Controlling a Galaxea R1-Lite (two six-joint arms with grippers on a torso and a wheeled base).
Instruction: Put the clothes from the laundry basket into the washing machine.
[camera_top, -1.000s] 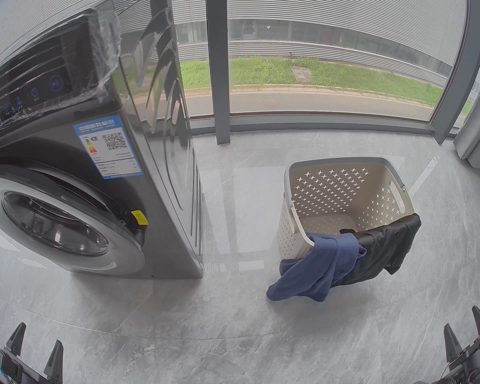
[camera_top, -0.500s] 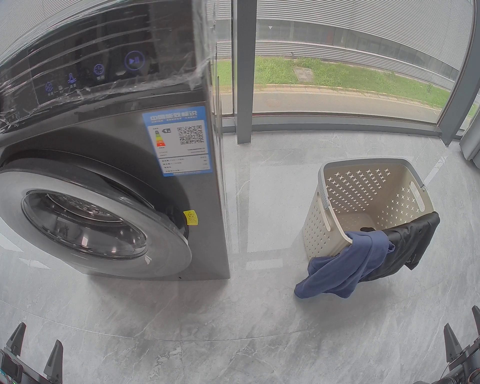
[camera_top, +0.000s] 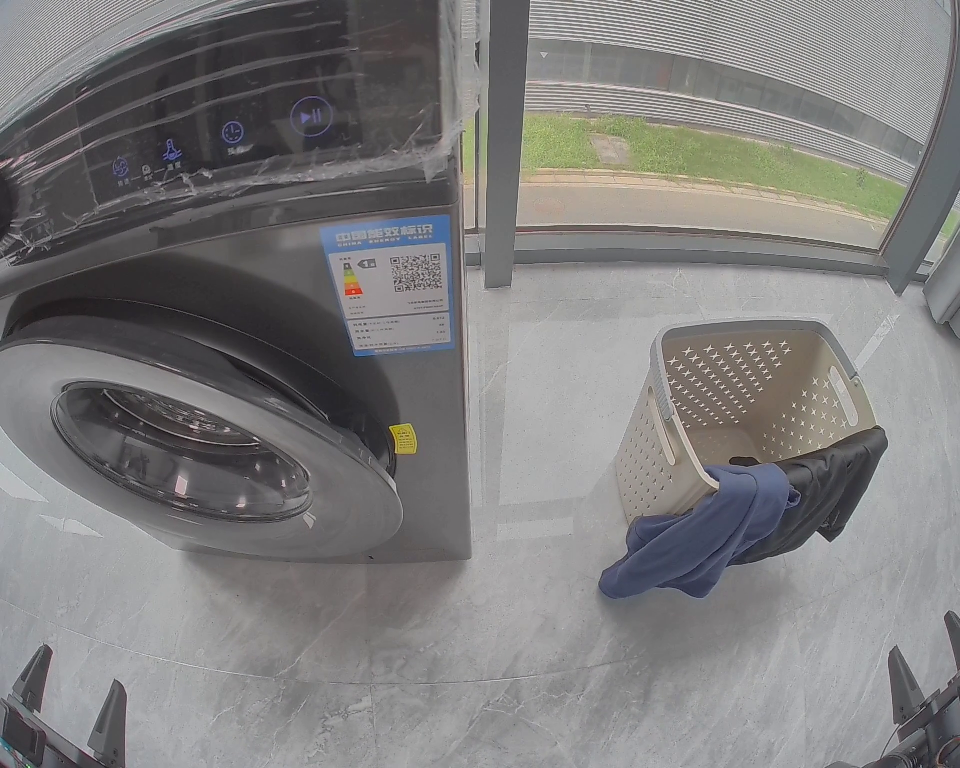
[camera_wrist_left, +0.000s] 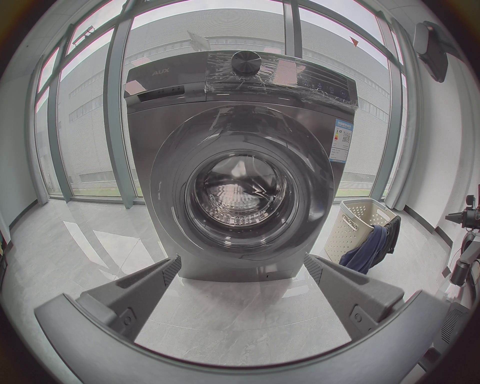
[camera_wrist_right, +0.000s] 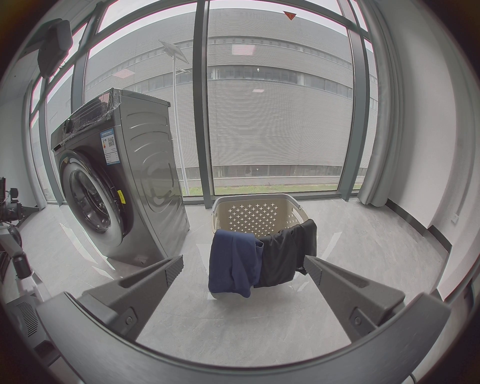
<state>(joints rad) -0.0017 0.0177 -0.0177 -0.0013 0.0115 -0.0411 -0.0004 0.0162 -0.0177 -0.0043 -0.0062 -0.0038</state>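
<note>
Though shifted sideways across the head view since a second ago, by the robot's own travel only, stands as before: washing machine (camera_top: 300, 330), door shut, more of its front now showing. Beside it on the floor (camera_top: 520, 640), toward the window edge: laundry basket (camera_top: 745, 380). Draped over its near rim, touching each other: blue garment (camera_top: 700, 545) and black garment (camera_top: 840, 480). Spread wide, holding nothing: left gripper (camera_wrist_left: 242, 261) and right gripper (camera_wrist_right: 242, 262). Cut off at the head view's edge: machine's left side. Cannot tell whether more clothes lie inside the basket.
</note>
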